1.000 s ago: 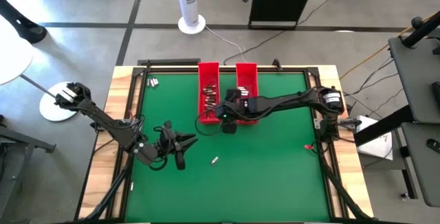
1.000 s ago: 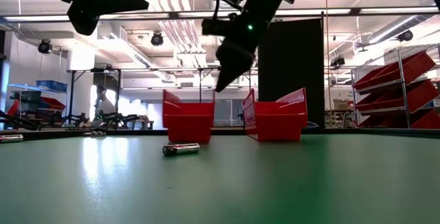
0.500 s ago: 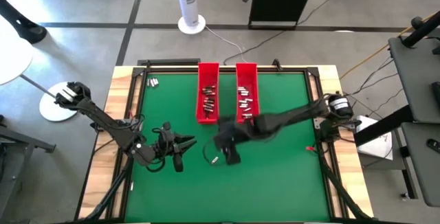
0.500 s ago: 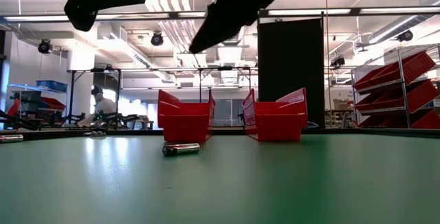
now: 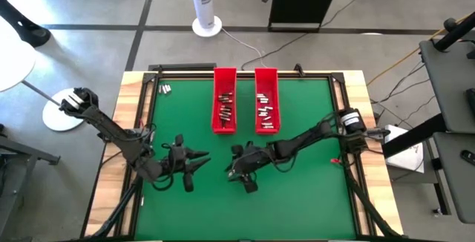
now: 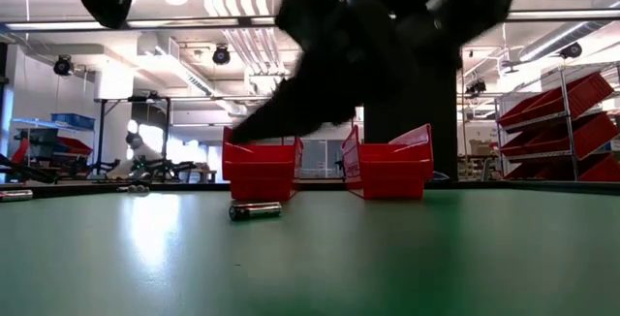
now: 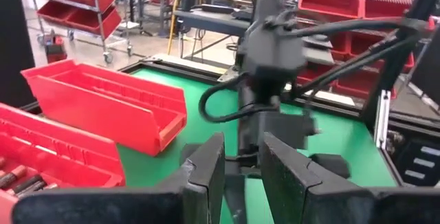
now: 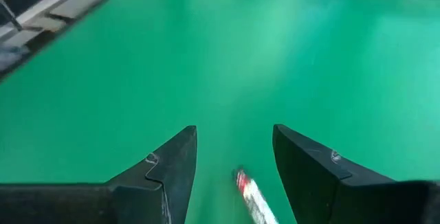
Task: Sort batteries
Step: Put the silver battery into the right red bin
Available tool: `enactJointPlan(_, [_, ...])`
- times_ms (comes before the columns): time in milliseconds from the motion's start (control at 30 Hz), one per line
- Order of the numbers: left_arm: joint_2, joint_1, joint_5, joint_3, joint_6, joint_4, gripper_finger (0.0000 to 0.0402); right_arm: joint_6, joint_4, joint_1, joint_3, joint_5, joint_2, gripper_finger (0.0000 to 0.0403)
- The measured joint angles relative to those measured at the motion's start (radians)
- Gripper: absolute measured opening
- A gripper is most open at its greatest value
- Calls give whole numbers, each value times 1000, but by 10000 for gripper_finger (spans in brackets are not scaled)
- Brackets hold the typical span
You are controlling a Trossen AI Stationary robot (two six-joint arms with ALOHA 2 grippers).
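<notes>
One loose battery [image 6: 255, 210] lies on its side on the green mat. In the right wrist view this battery [image 8: 251, 195] shows below the gap between my right gripper's [image 8: 234, 131] fingers. That gripper [image 5: 233, 171] is open and hangs above the battery, clear of the mat, slanting down toward the table's left. My left gripper [image 5: 205, 156] hovers just left of it and points at it. Its fingers [image 7: 242, 141] stand a narrow gap apart with nothing between them. Two red trays [image 5: 225, 110] [image 5: 266, 110] at the far middle hold several batteries.
A few more batteries [image 5: 165, 88] lie on the mat in the far left corner. The wooden table frame [image 5: 136, 101] runs around the mat. The mat's near edge and right side are bare green. Shelves with red bins stand in the room behind.
My right gripper has swung away from the left red tray toward the table's near edge and down. It has tipped from pointing steeply down to a shallow slant, and now hangs over the loose battery. The battery has kept its place.
</notes>
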Motion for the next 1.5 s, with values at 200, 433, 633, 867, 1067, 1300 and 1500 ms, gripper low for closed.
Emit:
enactJointPlan(200, [-1,0,0,0,10,0,73,13,145,-38,-74,-70,72,175])
enactJointPlan(433, [0,0,0,0,7,-2,73,-15,282,-81,-85,-152,178,152])
enactJointPlan(633, [1,0,0,0,7,-3,73,-56,309,-98,-70,-212,225,135])
enactJointPlan(867, [1,0,0,0,7,-3,73,-109,309,-109,-95,-220,230,83])
enactJointPlan(1067, [1,0,0,0,7,-3,73,-152,268,-115,-99,-221,236,36])
enactJointPlan(1300, [1,0,0,0,7,-3,73,-152,116,-104,-101,-150,178,28])
enactJointPlan(1500, [1,0,0,0,7,-3,73,-148,-101,-91,-96,-51,54,28])
